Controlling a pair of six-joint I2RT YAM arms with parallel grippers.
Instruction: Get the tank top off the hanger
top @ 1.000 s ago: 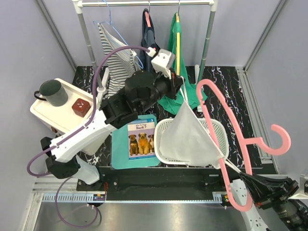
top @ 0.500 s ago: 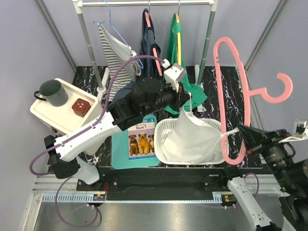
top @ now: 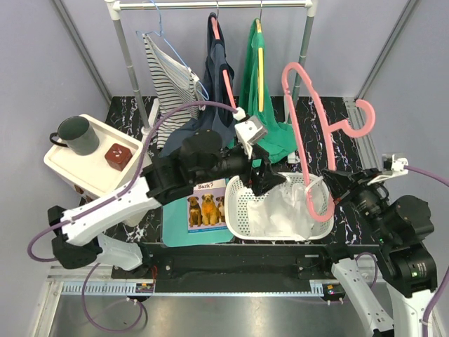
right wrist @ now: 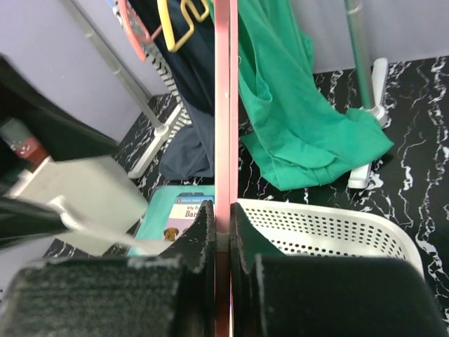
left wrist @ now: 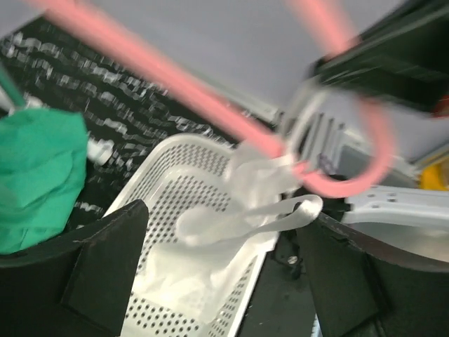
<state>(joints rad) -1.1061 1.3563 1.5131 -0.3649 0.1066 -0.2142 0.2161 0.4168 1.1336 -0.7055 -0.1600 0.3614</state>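
Left claw (left wrist: 224, 217) spread above basket (left wrist: 175, 168) | tank top (left wrist: 189, 281) slumped inside | right claw (right wrist: 222, 217), 3 o'clock, pinching hanger (right wrist: 222, 105)

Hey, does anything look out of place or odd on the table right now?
The white tank top lies crumpled in the basket, but one strap still seems snagged on the pink hanger that the right fingers clamp.
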